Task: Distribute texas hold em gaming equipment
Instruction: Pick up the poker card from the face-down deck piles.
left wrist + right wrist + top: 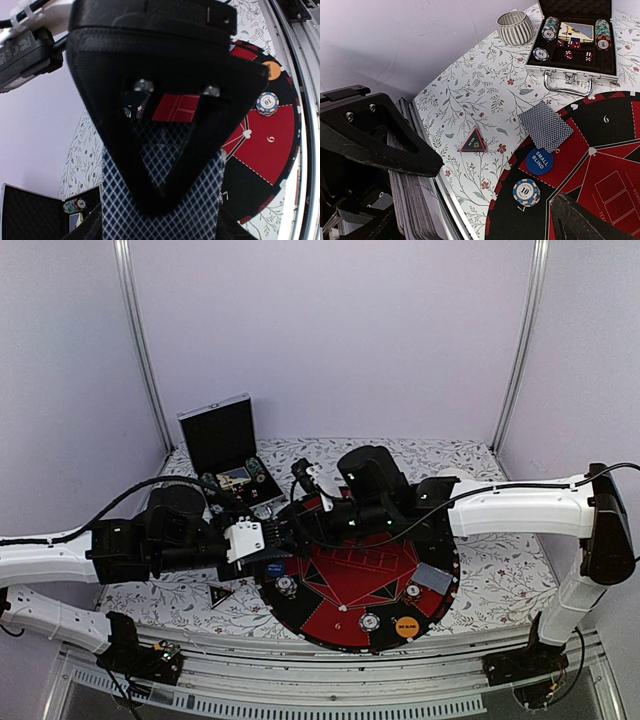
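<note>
My left gripper (pixel 258 538) (pixel 160 227) is shut on a deck of blue-checked playing cards (pixel 115 200), held over the mat's left edge. My right gripper (pixel 300 518) (pixel 497 185) is open wide, with one black finger (pixel 165 100) lying over the deck's top card; the deck's edge shows in the right wrist view (pixel 415 205). One card (pixel 545 125) lies by the blue small blind button (pixel 539 161) (pixel 274 568). Another card (pixel 430 577) lies at the mat's right. Striped chips (pixel 287 586) (pixel 413 591) (pixel 369 621) and the orange button (pixel 406 626) sit on the mat. The black triangular marker (pixel 219 593) (pixel 473 141) lies on the cloth.
The round red-and-black mat (pixel 340 585) fills the table's middle. The open silver-edged case (pixel 225 445) (pixel 575 45) with chips, dice and cards stands at the back left. A striped white cup (pixel 515 27) stands beside it. The table's metal front rail (pixel 330 680) runs along the near edge.
</note>
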Motion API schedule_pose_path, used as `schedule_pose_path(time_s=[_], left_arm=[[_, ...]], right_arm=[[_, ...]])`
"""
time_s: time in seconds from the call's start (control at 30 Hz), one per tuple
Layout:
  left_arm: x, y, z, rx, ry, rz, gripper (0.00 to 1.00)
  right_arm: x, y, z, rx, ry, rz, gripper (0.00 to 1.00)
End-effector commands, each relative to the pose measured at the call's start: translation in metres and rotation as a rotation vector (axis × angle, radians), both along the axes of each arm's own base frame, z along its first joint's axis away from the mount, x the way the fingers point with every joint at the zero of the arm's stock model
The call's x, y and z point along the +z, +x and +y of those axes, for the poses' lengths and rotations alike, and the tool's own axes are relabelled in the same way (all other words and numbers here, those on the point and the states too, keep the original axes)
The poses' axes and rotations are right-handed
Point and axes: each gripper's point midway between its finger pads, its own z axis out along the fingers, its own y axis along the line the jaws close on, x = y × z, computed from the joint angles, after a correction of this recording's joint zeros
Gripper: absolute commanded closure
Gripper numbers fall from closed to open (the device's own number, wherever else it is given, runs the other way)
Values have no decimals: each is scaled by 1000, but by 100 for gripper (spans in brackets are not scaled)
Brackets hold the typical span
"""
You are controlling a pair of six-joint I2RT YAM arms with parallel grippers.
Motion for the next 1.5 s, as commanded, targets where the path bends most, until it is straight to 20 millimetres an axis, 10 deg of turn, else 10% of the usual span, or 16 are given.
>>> schedule_pose_path(time_s=[0.0, 0.97, 1.23, 1.47], left_arm=[[9, 5, 1, 12, -28, -20, 44], [7, 6, 0, 11, -22, -16, 44], [5, 6, 0, 12, -18, -14, 44], [5, 6, 0, 13, -17, -14, 44]], right_arm=[[6, 9, -14, -78, -32, -20, 4], [30, -3, -31, -58, -69, -9, 10], [46, -17, -17, 35, 11, 26, 47], [42, -15, -22, 5, -9, 37, 57]])
